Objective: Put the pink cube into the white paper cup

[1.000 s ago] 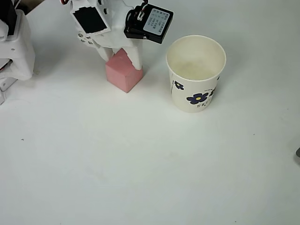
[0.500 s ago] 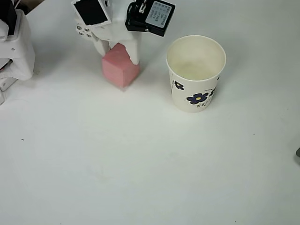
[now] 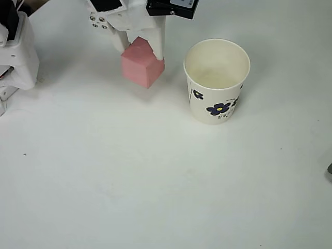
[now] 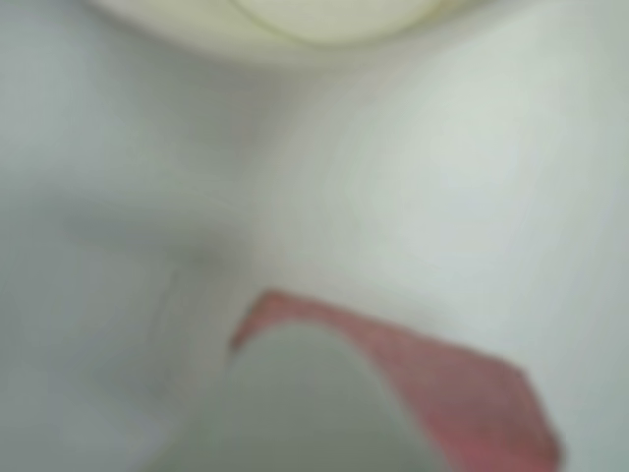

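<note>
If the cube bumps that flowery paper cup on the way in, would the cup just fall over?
Probably it would slide or tip. The white paper cup with blue flowers looks thin-walled and empty, so likely very light. It stands upright, taller than its base is wide, which favours tipping. The small matte pink cube, gripped by the white hand, looks solid enough to shove it.

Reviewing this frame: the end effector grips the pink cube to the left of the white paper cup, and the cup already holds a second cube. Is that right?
Not quite. The white paper cup is empty: the overhead view shows only its bare cream inside. The rest stands: the end effector is closed on the pink cube, which sits to the left of the cup in that view.
</note>
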Action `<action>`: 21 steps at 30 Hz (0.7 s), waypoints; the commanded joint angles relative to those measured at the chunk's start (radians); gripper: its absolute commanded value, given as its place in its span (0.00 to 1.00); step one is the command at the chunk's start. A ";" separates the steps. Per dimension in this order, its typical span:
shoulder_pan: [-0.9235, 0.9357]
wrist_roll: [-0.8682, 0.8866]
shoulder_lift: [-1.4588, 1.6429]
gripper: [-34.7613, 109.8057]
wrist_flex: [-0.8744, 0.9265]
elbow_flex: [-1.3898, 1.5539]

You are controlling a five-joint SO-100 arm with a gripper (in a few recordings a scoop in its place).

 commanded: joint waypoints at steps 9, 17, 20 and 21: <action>0.040 -0.084 -0.006 0.32 0.115 -0.270; 0.069 -0.141 -0.063 0.32 0.186 -0.419; 0.077 -0.160 -0.097 0.32 0.192 -0.463; 0.080 -0.169 -0.110 0.32 0.192 -0.482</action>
